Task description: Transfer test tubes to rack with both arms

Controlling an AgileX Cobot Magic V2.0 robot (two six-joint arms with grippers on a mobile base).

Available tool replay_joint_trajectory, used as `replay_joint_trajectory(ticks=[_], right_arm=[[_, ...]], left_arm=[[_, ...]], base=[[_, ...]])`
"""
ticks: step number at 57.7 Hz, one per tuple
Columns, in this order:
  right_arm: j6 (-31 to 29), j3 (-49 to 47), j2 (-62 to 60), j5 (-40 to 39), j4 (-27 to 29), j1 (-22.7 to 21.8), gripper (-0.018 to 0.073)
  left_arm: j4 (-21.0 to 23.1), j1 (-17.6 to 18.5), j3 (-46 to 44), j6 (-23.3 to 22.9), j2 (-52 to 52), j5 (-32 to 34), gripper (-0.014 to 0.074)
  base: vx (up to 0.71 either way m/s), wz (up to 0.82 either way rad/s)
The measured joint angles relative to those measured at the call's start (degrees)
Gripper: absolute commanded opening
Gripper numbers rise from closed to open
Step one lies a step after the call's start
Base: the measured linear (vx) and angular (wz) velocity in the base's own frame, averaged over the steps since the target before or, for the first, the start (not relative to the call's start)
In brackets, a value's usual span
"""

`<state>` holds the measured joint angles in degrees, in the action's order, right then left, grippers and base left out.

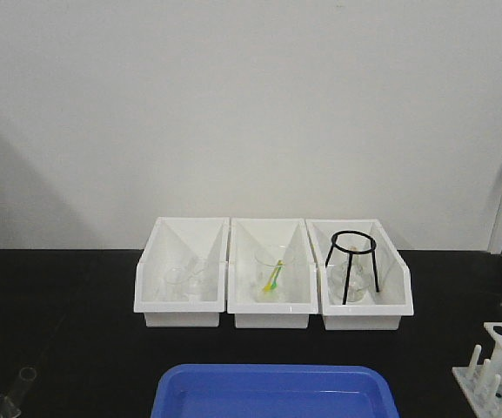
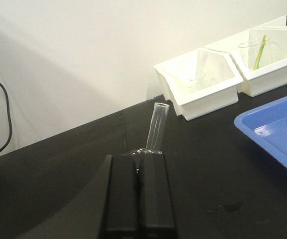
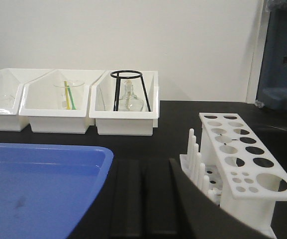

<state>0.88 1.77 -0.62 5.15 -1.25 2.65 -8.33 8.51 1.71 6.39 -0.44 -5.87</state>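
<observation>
Left gripper closed just behind the tilted, slender clear glass test tube, evidently positioned for pickup. Right gripper closed beside the white perforated plastic rack.

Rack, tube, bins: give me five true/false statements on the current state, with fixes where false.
1. No tubes stand in the visible holes of the rack. True.
2. The black tripod stands in the middle bin. False: it is in the end bin nearest the rack.
3. The left pincer is wide open. False: its fingers lie together.
4. The blue tray sits in front of the bins, nearer the camera in the front view. True.
5. A test tube lies flat in the tray. False: it stands tilted just beyond the left pincer's tips, off the tray.
</observation>
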Motion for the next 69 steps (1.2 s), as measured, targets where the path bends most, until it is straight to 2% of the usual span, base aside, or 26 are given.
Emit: replay_joint_trajectory(ticks=[8, 16, 21, 34, 45, 51, 55, 69], right_arm=[[0.0, 0.0, 0.0, 0.0, 0.0, 0.0, -0.0007], [0.0, 0.0, 0.0, 0.0, 0.0, 0.0, -0.0007], [0.0, 0.0, 0.0, 0.0, 0.0, 0.0, -0.0007], [-0.1, 0.0, 0.0, -0.8, -0.1, 0.0, -0.0007], [-0.1, -0.6, 0.0, -7.0, -0.2, 0.0, -0.0007], [-0.1, -6.0, 0.0, -6.9, -0.4, 0.0, -0.0007], [-0.1, -11.8, 1.7, -7.5, -0.4, 0.0, -0.0007], [-0.2, -31.7, 17.4, -9.5, -2.0, 0.0, -0.0007]], left_arm=[[0.8, 0.0, 0.0, -0.9, 0.0, 0.3, -0.0020], [6.0, 0.0, 0.0, -7.4, 0.0, 1.4, -0.0020], [7.1, 0.0, 0.0, -9.8, 0.0, 1.4, -0.0020], [7.4, 0.0, 0.0, -10.8, 0.0, 3.2, -0.0020], [7.4, 0.0, -0.7, -11.0, 0.0, 8.6, -0.0020], [7.4, 0.0, -5.6, -11.1, 0.1, 8.4, -0.0020], [7.4, 0.0, -12.1, -11.0, 1.7, 8.4, -0.0020], [7.4, 0.0, -33.2, -7.7, 19.3, 6.7, -0.0020]], base=[[0.00, 0.00], [0.00, 0.00], [0.00, 0.00], [0.00, 0.00], [0.00, 0.00], [0.00, 0.00], [0.00, 0.00], [0.00, 0.00]])
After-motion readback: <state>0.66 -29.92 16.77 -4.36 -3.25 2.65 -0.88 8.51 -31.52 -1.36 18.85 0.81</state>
